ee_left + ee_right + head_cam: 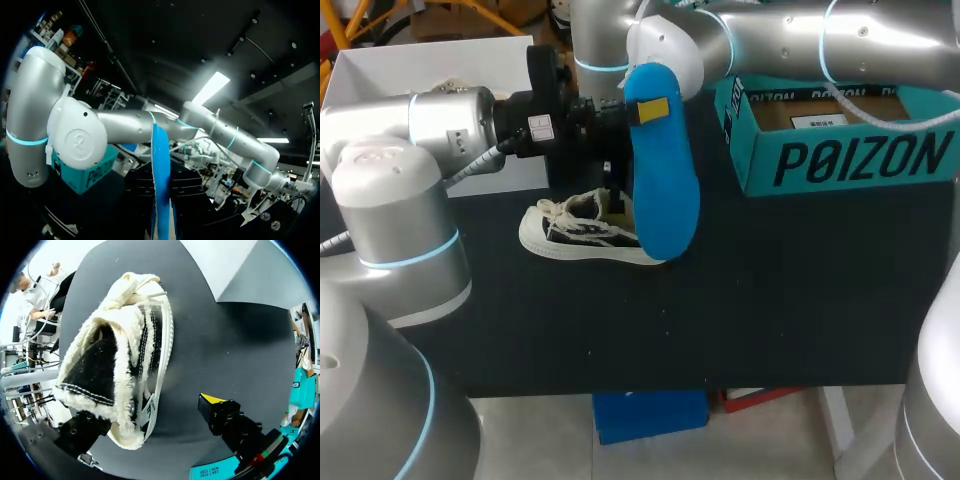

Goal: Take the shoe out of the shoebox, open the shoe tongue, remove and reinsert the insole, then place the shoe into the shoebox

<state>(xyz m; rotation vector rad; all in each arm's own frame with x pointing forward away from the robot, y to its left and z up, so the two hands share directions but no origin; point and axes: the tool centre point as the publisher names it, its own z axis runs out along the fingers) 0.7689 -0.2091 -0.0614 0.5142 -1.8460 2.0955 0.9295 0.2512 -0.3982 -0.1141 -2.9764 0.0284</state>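
The insole (665, 180) is gripped by the left hand (628, 112) for reinsertion into the shoe (120, 365) beneath the open right hand (150, 415).

shoe (120, 355): black woven canvas upper, matt; cream fleece lining, fuzzy, rough; white rubber edge, smooth, slight sheen.
insole (660, 165): blue, foam look, smooth, matt.
shoebox (840, 150): teal cardboard, matt; raw brown board inside.
worktop (770, 300): dark cover, matt, fine grain.
left arm (430, 120), right arm (790, 40): satin silver metal links, glossy white plastic caps.
right pincer (150, 412): fingers (235, 427) matt black, hard plastic look.
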